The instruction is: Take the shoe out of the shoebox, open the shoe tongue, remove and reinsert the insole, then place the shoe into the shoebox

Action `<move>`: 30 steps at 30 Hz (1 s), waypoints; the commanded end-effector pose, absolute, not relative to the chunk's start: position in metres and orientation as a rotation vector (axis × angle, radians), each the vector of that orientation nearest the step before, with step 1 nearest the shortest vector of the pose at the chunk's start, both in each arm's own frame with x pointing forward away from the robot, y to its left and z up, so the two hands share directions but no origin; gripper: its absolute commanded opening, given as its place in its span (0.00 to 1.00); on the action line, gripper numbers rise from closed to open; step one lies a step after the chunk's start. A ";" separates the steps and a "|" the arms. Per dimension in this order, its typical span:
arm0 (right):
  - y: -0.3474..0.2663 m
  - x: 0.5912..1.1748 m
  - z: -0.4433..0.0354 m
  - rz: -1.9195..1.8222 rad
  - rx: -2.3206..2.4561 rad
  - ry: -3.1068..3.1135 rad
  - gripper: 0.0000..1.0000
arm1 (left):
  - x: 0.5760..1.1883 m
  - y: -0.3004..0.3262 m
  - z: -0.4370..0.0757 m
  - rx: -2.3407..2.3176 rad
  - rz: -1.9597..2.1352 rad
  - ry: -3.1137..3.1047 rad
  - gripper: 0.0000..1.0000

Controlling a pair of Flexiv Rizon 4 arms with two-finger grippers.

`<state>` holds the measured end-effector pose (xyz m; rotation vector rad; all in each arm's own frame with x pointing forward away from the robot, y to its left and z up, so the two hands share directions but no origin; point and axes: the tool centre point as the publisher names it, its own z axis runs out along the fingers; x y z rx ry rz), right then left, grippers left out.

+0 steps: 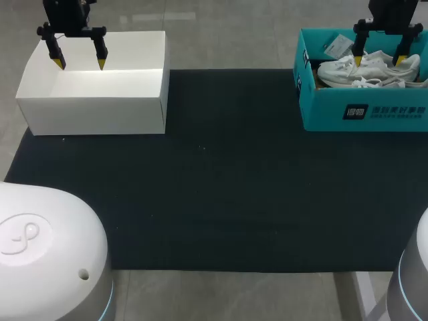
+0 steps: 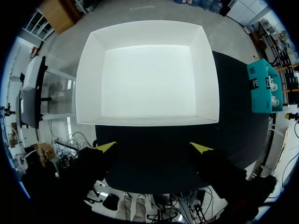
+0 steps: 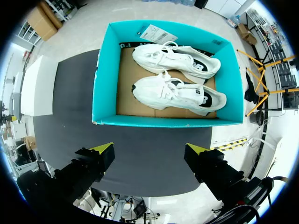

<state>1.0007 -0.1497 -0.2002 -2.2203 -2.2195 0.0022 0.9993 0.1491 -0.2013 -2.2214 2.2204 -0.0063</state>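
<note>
A teal shoebox point(image 1: 364, 107) stands at the table's far right with two white shoes point(image 1: 371, 72) lying side by side in it. In the right wrist view the shoebox point(image 3: 106, 88) is ahead of my right gripper point(image 3: 150, 149), and both shoes point(image 3: 180, 93) rest on brown cardboard inside. My right gripper point(image 1: 380, 61) hangs open above the box, touching nothing. My left gripper point(image 1: 80, 63) hangs open over an empty white box point(image 1: 93, 100) at the far left. That white box point(image 2: 88, 84) lies ahead of the left gripper point(image 2: 155, 147).
A dark mat point(image 1: 221, 187) covers the table between the two boxes. A paper tag point(image 3: 158, 33) lies at the far inner end of the teal box. Two rounded white arm bases point(image 1: 47, 254) sit at the near corners.
</note>
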 end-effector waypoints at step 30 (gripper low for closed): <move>-0.172 1.004 -0.207 -0.002 -2.284 -2.170 1.00 | 0.999 0.149 -0.201 -2.221 -0.004 2.220 1.00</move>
